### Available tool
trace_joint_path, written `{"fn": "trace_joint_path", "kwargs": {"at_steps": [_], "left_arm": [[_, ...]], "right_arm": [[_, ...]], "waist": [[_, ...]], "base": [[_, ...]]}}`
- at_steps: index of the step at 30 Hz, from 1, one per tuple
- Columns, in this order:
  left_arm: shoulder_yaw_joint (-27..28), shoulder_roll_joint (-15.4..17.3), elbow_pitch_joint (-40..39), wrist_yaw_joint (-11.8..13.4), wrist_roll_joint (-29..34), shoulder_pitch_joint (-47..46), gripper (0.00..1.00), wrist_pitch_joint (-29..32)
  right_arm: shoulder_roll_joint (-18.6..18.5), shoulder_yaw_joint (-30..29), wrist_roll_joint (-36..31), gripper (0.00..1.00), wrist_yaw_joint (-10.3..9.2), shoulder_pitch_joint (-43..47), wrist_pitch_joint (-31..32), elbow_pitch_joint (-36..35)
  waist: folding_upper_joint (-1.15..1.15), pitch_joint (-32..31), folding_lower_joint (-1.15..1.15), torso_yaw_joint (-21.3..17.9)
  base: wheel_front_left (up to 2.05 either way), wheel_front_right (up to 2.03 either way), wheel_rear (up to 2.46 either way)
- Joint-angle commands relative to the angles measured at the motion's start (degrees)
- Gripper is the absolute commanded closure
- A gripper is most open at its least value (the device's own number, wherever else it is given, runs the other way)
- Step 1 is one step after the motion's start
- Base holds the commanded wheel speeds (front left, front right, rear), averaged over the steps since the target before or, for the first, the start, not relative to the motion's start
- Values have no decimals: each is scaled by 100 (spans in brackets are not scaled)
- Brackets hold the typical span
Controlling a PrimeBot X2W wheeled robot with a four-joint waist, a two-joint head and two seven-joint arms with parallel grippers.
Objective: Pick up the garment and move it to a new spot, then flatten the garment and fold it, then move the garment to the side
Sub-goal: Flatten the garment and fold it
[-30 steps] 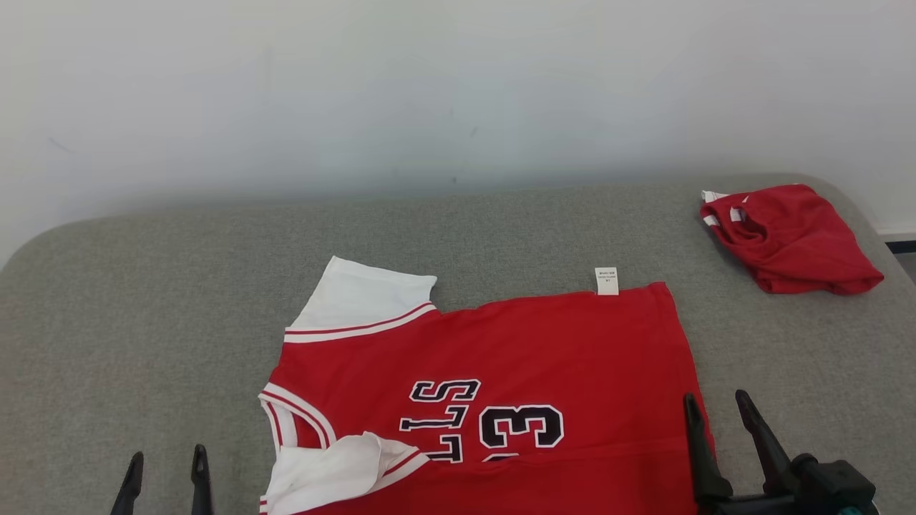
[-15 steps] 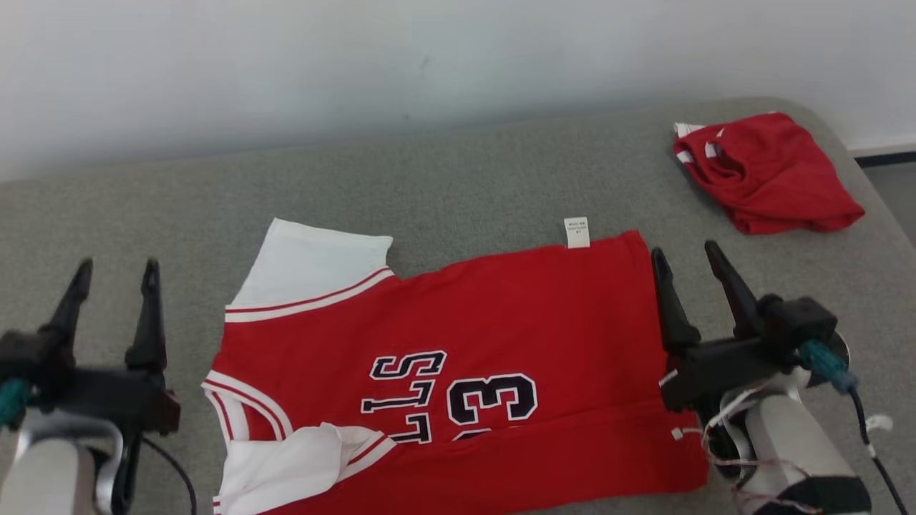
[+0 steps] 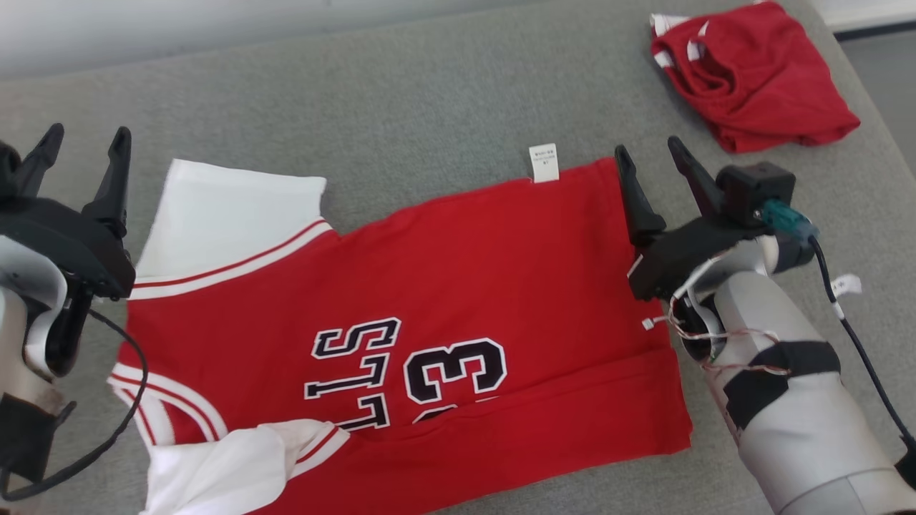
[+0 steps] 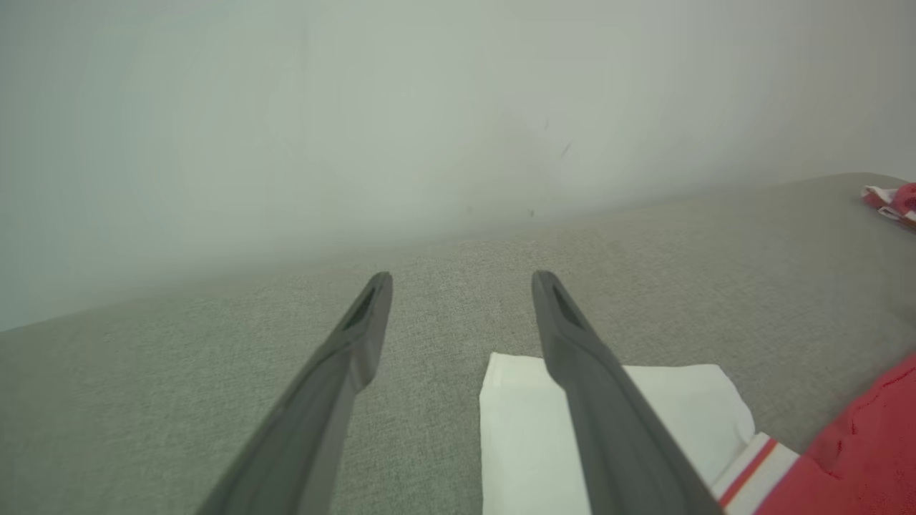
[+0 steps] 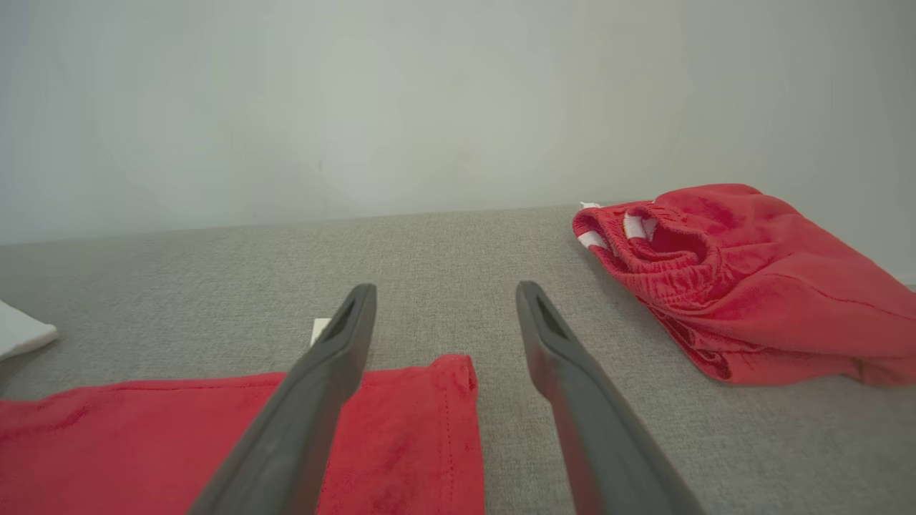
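The garment (image 3: 458,286) is a red jersey with white sleeves and black lettering, spread flat on the grey surface (image 3: 429,93) with its collar end to the left. Its near edge is folded over and the near sleeve is crumpled. My left gripper (image 3: 79,143) hovers open by the far white sleeve (image 4: 529,429). My right gripper (image 3: 647,154) hovers open over the jersey's far hem corner (image 5: 444,400), beside the white label (image 3: 543,162). Neither gripper holds anything.
A second red garment (image 3: 751,75), bunched up, lies at the far right corner of the surface (image 5: 744,279). A pale wall (image 4: 429,107) runs behind the surface. The surface's right edge drops to darker floor (image 3: 884,71).
The head camera has tilted down and closer, so the whole picture shifted. Both arms have reached forward over the jersey's two ends. The jersey itself lies unchanged.
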Motion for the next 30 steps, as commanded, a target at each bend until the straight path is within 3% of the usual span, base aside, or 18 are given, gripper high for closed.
{"fn": "trace_joint_path", "kwargs": {"at_steps": [1, 14, 21, 22, 23, 24, 30], "left_arm": [[-202, 103, 156, 11, -173, -186, 0, 195], [-1110, 348, 1056, 11, -773, -856, 0, 560], [-1357, 283, 1566, 10, -1056, -1107, 0, 533], [-1419, 271, 1607, 10, -1067, -1127, 12, 553], [-1481, 257, 1642, 10, -1094, -1154, 75, 544], [-1536, 226, 1674, 9, -1159, -1160, 100, 549], [-1810, 255, 1572, 11, -1300, -1316, 100, 128]], "right_arm": [[42, 104, 74, 0, -16, -200, -46, 170], [94, 593, 388, 0, -16, -808, -226, 766], [109, 878, 564, 0, -16, -1040, -241, 980], [105, 932, 584, 0, -16, -1075, -231, 1031], [113, 994, 623, 0, -16, -1111, -184, 1087], [121, 1041, 661, 0, -16, -1140, -141, 1142], [20, 1293, 933, 0, -16, -1330, 125, 1413]], "waist": [[-1, 372, -2, -276], [-1, 683, -2, -428], [-1, 819, -2, -469], [-1, 829, -2, -467], [-1, 835, -2, -462], [-1, 831, -2, -451], [-1, 745, -2, -274]], "base": [[0, 0, 0], [0, 0, 0], [0, 0, 0], [0, 0, 0], [0, 0, 0], [0, 0, 0], [0, 0, 0]]}}
